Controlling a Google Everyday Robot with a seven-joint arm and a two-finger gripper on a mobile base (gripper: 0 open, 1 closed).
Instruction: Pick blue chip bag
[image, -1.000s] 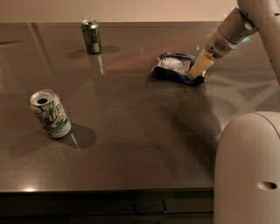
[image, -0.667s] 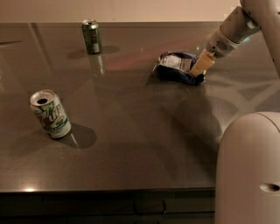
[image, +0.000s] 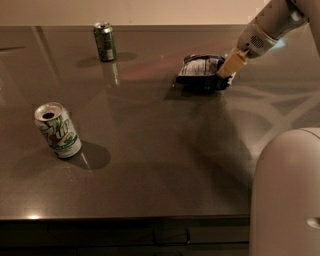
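A: Item one, the largest?
B: The table (image: 150, 190): dark, glossy, filling most of the view.

A: Items two and three?
B: The body (image: 287, 200) of the robot: pale, rounded, at the near right corner. Then the arm (image: 272, 25), slanting down from the upper right.

A: Item four?
B: The bag (image: 200, 70): navy with a whitish panel, lifted just off the far right part of the table, well apart from both cans.

A: Handling notes?
B: Judged light, soft and crinkly. The film is probably slippery and the contents easy to crush. It should give under a pinch rather than resist. Best hold is the right end or a crimped edge, where the film can bunch, not the puffed middle.

A: Five and six?
B: The near can (image: 57, 131): green and white, upright, front left. The far can (image: 104, 42): upright, at the back, left of centre.

A: Smallest?
B: The gripper (image: 230, 65): tan, at the bag's right end, touching it. It has hold of the bag.
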